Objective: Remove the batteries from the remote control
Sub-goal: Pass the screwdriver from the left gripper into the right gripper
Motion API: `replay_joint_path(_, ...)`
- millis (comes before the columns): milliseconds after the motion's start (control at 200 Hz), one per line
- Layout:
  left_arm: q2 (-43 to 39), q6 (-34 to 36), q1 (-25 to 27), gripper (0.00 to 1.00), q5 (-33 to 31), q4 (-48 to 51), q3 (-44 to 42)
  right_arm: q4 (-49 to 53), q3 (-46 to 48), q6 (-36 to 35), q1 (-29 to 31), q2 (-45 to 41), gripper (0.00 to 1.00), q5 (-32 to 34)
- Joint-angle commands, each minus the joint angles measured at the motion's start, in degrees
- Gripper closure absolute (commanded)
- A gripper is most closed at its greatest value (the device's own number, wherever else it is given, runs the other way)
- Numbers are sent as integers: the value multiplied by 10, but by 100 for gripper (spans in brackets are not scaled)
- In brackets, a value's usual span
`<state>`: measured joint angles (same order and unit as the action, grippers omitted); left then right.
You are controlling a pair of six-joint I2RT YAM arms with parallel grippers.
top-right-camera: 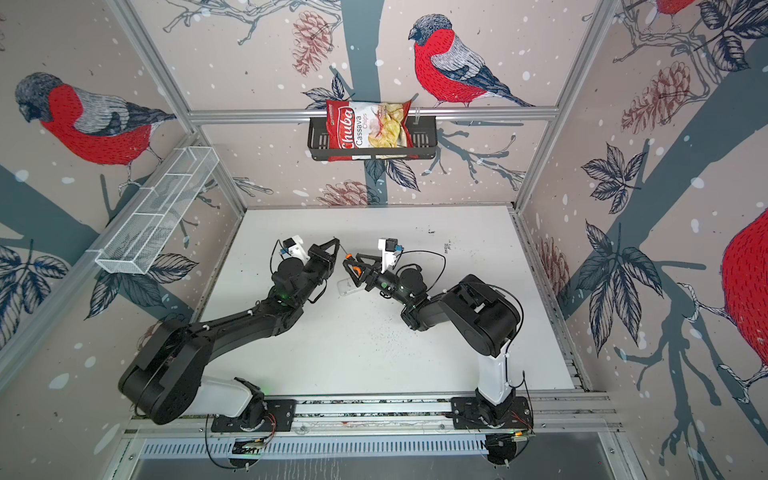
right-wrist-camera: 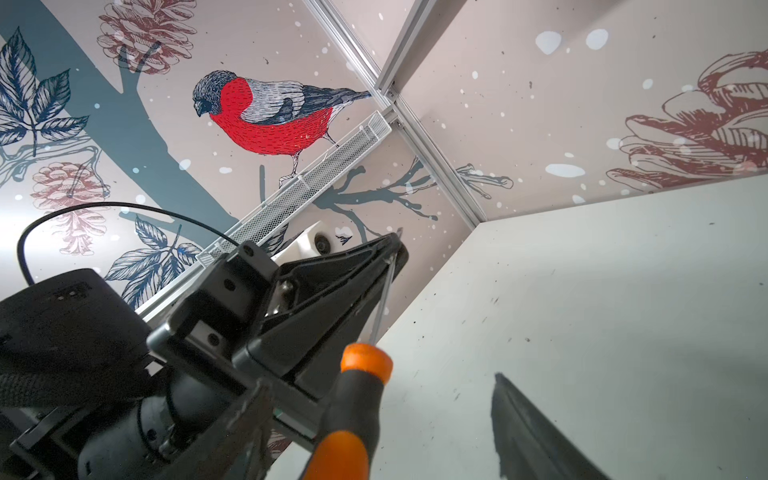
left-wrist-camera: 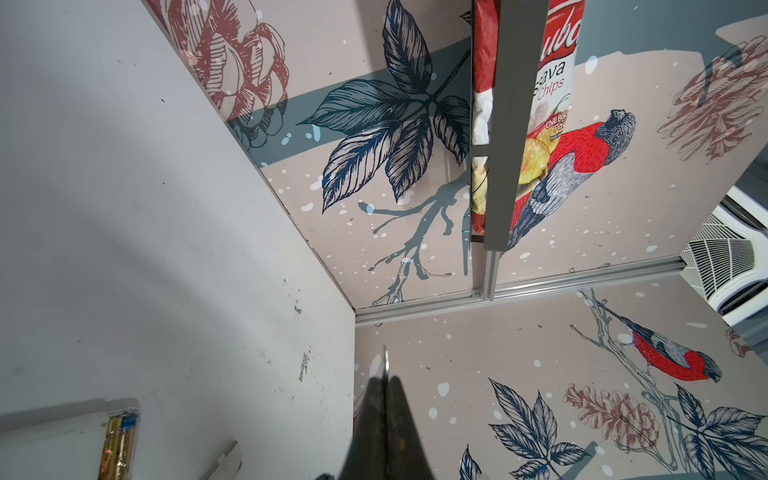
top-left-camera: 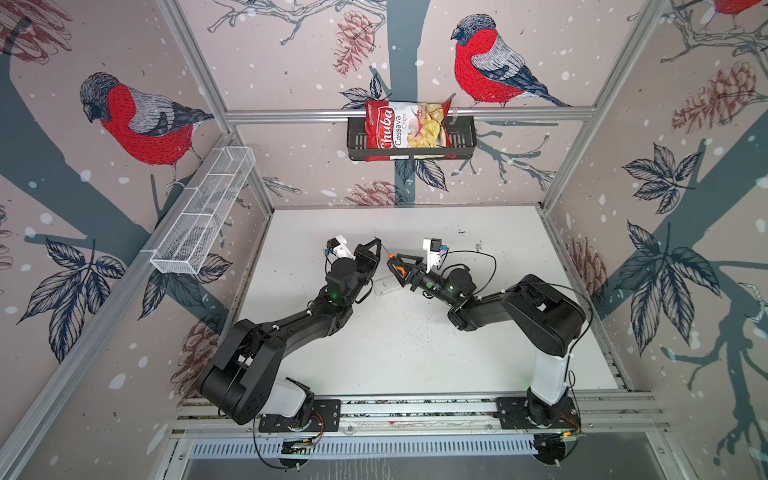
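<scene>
- White matte table (top-left-camera: 415, 353), dark-specked.
- Left gripper (left-wrist-camera: 385, 380): jaws together on thin shaft of screwdriver (right-wrist-camera: 361, 395).
- Right gripper (top-left-camera: 395, 264): jaws apart around its handle.
- Gold batteries (left-wrist-camera: 118, 444) inside white remote control (left-wrist-camera: 50, 449).

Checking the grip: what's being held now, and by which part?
The left gripper pinches the screwdriver by its metal shaft; the right gripper stands open around its handle.
</scene>
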<state>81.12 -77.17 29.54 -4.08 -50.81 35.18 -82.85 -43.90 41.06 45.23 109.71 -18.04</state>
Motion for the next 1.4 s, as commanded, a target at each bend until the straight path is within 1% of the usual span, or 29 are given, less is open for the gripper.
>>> replay_joint_path(0, -6, -4, 7, 100, -10, -39, 2, -4, -11, -4, 4, 6, 22, 7)
replay_joint_path(275, -12, 9, 25, 100, -27, -40, -2, -1, -19, -3, 4, 2, 30, 14)
replay_joint_path(450, -19, 13, 32, 100, -37, -53, -25, 3, -16, -4, 4, -2, 32, 22)
replay_joint_path(560, -19, 12, 38, 100, -45, -58, -36, 2, -14, -4, 3, -5, 35, 27)
replay_joint_path(670, -9, 11, 41, 100, -40, -70, -39, 9, -20, -3, 3, -3, 42, 21)
replay_joint_path(841, 7, 1, 46, 100, -36, -89, -45, 7, -19, 2, 2, -2, 51, 19)
replay_joint_path(961, 13, 3, 51, 100, -36, -93, -44, 4, -17, 4, 0, -2, 59, 18)
replay_joint_path(1131, 16, 4, 53, 100, -38, -96, -47, 5, -14, 4, -2, -5, 74, 17)
replay_joint_path(1206, 19, 5, 53, 100, -38, -96, -47, 4, -10, 4, -4, -6, 78, 17)
replay_joint_path(1396, 40, 13, 53, 100, -16, -102, -34, -3, -4, 8, -8, -7, 89, 10)
